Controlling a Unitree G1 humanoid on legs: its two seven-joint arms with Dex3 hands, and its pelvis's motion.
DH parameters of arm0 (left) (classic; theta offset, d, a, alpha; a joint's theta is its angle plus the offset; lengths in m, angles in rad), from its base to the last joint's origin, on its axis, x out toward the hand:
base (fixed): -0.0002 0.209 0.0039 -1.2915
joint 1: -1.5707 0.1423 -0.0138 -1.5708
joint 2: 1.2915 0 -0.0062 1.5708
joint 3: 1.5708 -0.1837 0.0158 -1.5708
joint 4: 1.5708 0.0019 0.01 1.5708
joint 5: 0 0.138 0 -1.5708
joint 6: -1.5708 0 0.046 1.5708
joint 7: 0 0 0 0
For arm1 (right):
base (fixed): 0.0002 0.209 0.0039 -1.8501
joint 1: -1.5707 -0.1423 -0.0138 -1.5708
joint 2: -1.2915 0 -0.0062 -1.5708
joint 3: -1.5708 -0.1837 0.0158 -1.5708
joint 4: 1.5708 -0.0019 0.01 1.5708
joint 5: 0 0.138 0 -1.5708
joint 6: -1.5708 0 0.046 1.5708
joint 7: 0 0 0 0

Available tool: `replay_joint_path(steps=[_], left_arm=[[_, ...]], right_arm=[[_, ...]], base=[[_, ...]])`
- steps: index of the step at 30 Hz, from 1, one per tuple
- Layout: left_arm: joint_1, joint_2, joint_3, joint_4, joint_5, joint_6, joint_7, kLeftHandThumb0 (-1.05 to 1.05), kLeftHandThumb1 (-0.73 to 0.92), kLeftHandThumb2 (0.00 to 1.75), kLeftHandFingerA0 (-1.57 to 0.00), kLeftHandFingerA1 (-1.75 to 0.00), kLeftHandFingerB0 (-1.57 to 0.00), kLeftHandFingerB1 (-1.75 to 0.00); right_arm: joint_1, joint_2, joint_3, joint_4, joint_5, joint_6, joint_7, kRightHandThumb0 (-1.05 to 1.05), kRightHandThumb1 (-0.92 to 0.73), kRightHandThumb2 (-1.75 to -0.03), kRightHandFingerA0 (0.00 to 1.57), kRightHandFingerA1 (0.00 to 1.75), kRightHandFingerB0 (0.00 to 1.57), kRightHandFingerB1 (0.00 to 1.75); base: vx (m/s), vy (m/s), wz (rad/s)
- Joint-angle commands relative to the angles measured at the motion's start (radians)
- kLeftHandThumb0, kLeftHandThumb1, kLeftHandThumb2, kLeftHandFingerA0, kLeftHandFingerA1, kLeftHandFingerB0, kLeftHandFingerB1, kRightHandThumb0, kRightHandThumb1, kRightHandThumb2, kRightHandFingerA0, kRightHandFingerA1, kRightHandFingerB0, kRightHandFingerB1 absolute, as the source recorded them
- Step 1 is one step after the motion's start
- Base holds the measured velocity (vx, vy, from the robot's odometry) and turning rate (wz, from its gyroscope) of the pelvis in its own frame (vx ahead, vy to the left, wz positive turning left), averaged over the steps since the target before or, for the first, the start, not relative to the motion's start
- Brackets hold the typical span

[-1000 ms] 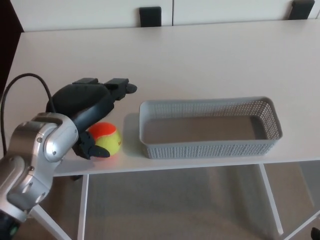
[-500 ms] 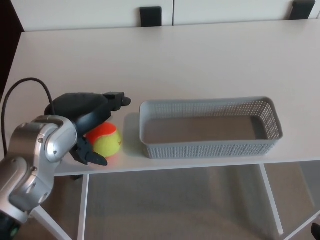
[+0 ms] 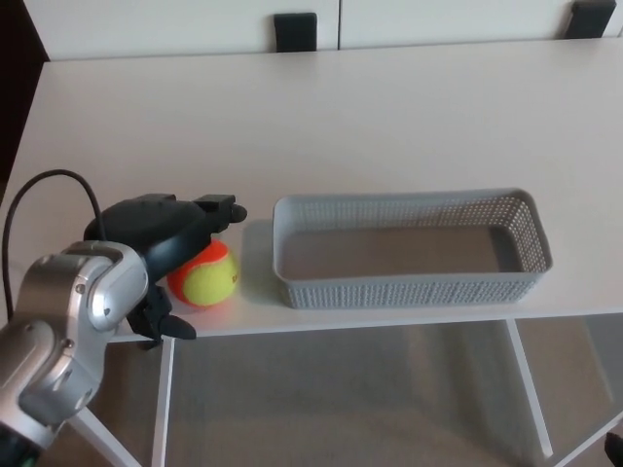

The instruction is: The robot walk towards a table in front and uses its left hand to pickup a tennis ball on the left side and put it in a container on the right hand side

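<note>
A yellow and orange tennis ball (image 3: 204,275) rests on the white table (image 3: 321,126) near its front edge, left of the basket. My left hand (image 3: 165,238) arches over the ball from the left, open: two fingers (image 3: 222,208) reach past the ball's far side and the thumb (image 3: 173,326) hangs at the table's front edge, not closed on the ball. The grey perforated basket (image 3: 409,290) stands to the right of the ball, with nothing inside. Only a fingertip of my right hand shows, at the bottom right corner.
A black cable (image 3: 39,190) loops up from my left forearm (image 3: 68,321). Two dark handles on white cabinet fronts show behind the table's far edge. Below the front edge are the table's white legs (image 3: 161,409) and the floor.
My left hand has lowered and drawn back toward the front edge, settling around the ball. The ball and basket have stayed where they were.
</note>
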Motion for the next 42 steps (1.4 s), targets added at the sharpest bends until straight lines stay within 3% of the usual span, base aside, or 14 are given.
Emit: replay_joint_path(steps=[1, 2, 7, 16, 17, 18, 19, 20, 23, 30, 31, 35, 36, 42], left_arm=[[-0.002, -0.001, -0.006, 0.006, 0.034, 0.023, -0.013, -0.24, 0.16, 0.76, 0.0, -0.48, 0.0, -0.46], [-0.004, -0.003, -0.008, 0.008, 0.04, 0.024, -0.012, -0.42, 0.36, 0.52, -0.19, -0.31, -0.14, -0.28], [-0.038, -0.005, -0.011, 0.034, 0.044, 0.009, -0.011, -0.25, 0.18, 0.77, 0.0, -0.47, 0.0, -0.46], [-0.047, -0.012, -0.009, 0.063, 0.045, -0.036, 0.033, -0.49, 0.37, 0.6, -0.32, -0.39, -0.14, -0.32], [-0.048, -0.014, -0.011, 0.064, 0.039, -0.049, 0.033, -0.34, 0.43, 0.55, -0.76, -0.47, -0.23, -0.3], [-0.054, -0.016, -0.012, 0.071, 0.037, -0.059, 0.034, -0.33, 0.38, 0.61, -0.86, -0.83, -0.24, -0.36], [-0.062, -0.018, -0.013, 0.079, 0.037, -0.066, 0.037, -0.33, 0.38, 0.61, -0.86, -0.83, -0.24, -0.36], [-0.08, -0.024, -0.021, 0.09, 0.042, -0.05, 0.012, -0.2, 0.62, 0.59, -0.79, -1.04, -0.44, -0.35], [-0.147, -0.051, -0.067, 0.138, 0.06, 0.016, -0.103, -0.16, 0.58, 0.58, -0.98, -0.57, -0.6, -0.4], [-0.226, -0.075, -0.146, 0.247, 0.093, 0.015, -0.13, -0.15, 0.45, 0.54, -0.95, -0.63, -0.8, -0.49], [-0.23, -0.081, -0.153, 0.254, 0.098, 0.014, -0.123, -0.09, 0.53, 0.56, -0.85, -1.01, -0.79, -0.58], [-0.231, -0.081, -0.158, 0.266, 0.094, -0.002, -0.109, -0.13, 0.51, 0.59, -0.86, -1.01, -0.77, -0.58], [-0.216, -0.077, -0.156, 0.261, 0.091, -0.013, -0.096, -0.11, 0.53, 0.55, -0.87, -0.78, -0.72, -0.48], [-0.215, -0.07, -0.149, 0.257, 0.086, -0.018, -0.1, -0.13, 0.55, 0.56, -0.86, -0.96, -0.75, -0.55]], right_arm=[[0.0, -0.009, -0.003, -0.007, -0.002, 0.005, -0.006, -0.31, -0.62, -0.58, 0.04, 0.48, 0.0, 0.36], [-0.002, -0.01, -0.003, -0.009, -0.001, 0.007, -0.005, -0.36, -0.54, -0.7, 0.04, 0.47, 0.01, 0.3], [-0.027, -0.006, -0.006, -0.03, 0.012, 0.031, -0.001, -0.29, -0.63, -0.59, 0.01, 0.48, 0.0, 0.34], [0.003, 0.006, 0.004, -0.152, 0.023, 0.115, 0.002, -0.27, -0.66, -0.59, 0.02, 0.46, 0.0, 0.33], [0.01, 0.01, 0.005, -0.173, 0.025, 0.131, 0.0, -0.32, -0.55, -0.78, 0.0, 0.44, 0.0, 0.3], [0.01, 0.014, 0.006, -0.19, 0.028, 0.146, -0.003, -0.31, -0.58, -0.77, 0.01, 0.45, 0.01, 0.29], [0.007, 0.016, 0.006, -0.201, 0.029, 0.158, -0.005, -0.31, -0.58, -0.77, 0.01, 0.45, 0.01, 0.29], [-0.002, 0.015, 0.006, -0.203, 0.029, 0.164, -0.006, -0.26, -0.67, -0.62, 0.0, 0.43, 0.0, 0.3], [-0.01, 0.016, 0.002, -0.213, 0.029, 0.172, -0.006, -0.31, -0.57, -0.78, 0.0, 0.41, 0.0, 0.28], [-0.048, 0.014, -0.006, -0.222, 0.031, 0.2, -0.01, -0.24, -0.68, -0.6, 0.0, 0.46, 0.0, 0.33], [-0.058, 0.009, -0.008, -0.227, 0.028, 0.207, -0.011, -0.24, -0.68, -0.59, 0.0, 0.49, 0.0, 0.33], [-0.07, 0.003, -0.009, -0.236, 0.024, 0.228, -0.008, -0.27, -0.66, -0.61, 0.01, 0.45, 0.0, 0.31], [-0.064, 0.005, -0.01, -0.236, 0.025, 0.229, -0.007, -0.27, -0.65, -0.62, 0.01, 0.43, 0.0, 0.32], [-0.077, 0.006, -0.013, -0.227, 0.032, 0.234, -0.004, -0.28, -0.67, -0.6, 0.01, 0.45, 0.0, 0.34]], base=[[0.0, 0.0, 0.0], [0.0, 0.0, 0.0], [0.0, 0.0, 0.0], [0.0, 0.0, 0.0], [0.0, 0.0, 0.0], [0.0, 0.0, 0.0], [0.0, 0.0, 0.0], [0.0, 0.0, 0.0], [0.0, 0.0, 0.0], [0.0, 0.0, 0.0], [0.0, 0.0, 0.0], [0.0, 0.0, 0.0], [0.0, 0.0, 0.0], [0.0, 0.0, 0.0]])
